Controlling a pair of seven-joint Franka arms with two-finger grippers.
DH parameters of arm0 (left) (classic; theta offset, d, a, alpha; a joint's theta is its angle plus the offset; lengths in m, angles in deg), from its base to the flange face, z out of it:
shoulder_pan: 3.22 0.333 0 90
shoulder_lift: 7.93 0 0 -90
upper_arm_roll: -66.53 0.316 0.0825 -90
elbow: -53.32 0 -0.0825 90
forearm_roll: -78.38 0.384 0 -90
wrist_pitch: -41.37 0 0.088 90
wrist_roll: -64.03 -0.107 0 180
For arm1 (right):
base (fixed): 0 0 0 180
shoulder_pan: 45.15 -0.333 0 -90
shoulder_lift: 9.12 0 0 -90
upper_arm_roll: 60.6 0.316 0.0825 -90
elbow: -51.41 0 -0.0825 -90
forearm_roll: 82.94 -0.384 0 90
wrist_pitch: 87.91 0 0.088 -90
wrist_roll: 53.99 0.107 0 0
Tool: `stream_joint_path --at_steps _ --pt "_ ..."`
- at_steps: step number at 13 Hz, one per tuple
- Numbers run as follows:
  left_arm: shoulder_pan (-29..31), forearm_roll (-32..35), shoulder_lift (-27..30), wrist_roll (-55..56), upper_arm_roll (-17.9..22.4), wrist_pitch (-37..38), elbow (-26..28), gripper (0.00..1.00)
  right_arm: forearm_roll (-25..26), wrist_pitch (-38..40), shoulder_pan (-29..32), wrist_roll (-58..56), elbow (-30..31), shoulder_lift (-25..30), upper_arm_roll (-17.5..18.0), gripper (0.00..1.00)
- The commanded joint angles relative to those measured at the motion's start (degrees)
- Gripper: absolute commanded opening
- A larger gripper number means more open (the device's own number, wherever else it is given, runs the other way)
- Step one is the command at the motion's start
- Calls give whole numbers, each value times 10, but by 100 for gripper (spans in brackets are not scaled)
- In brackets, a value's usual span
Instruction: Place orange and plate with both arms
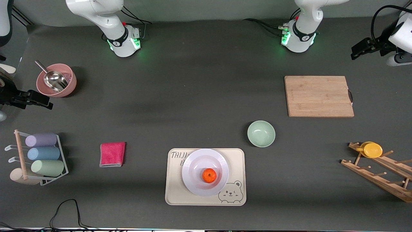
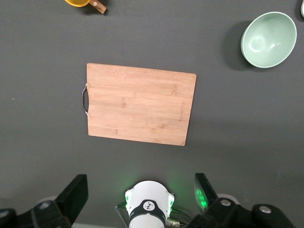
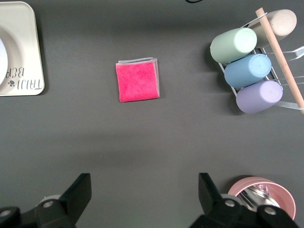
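The orange rests in the pale plate, which sits on the cream bear tray near the front camera's edge of the table. My left gripper hangs open and empty high over the left arm's end of the table, above the cutting board area; its view shows it as the left gripper. At the right arm's end, my right gripper is up over the table beside the pink bowl, open and empty; its own view shows the right gripper. Both are well away from the plate.
A pale-green bowl stands beside the tray and a wooden cutting board lies toward the left arm's base. A wooden rack with a yellow mug, a pink cloth, a cup rack and a pink bowl with scoop are also there.
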Motion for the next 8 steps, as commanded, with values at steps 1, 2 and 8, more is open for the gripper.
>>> stream_joint_path --at_steps 1,2,8 --pt "-33 -1 10 8 19 -1 8 100 11 0 -4 18 13 16 3 100" --pt "-57 -1 8 9 52 -1 5 100 11 2 -4 18 13 16 3 100" --pt "-60 -1 -1 20 58 14 -14 100 10 3 -2 19 14 9 3 100"
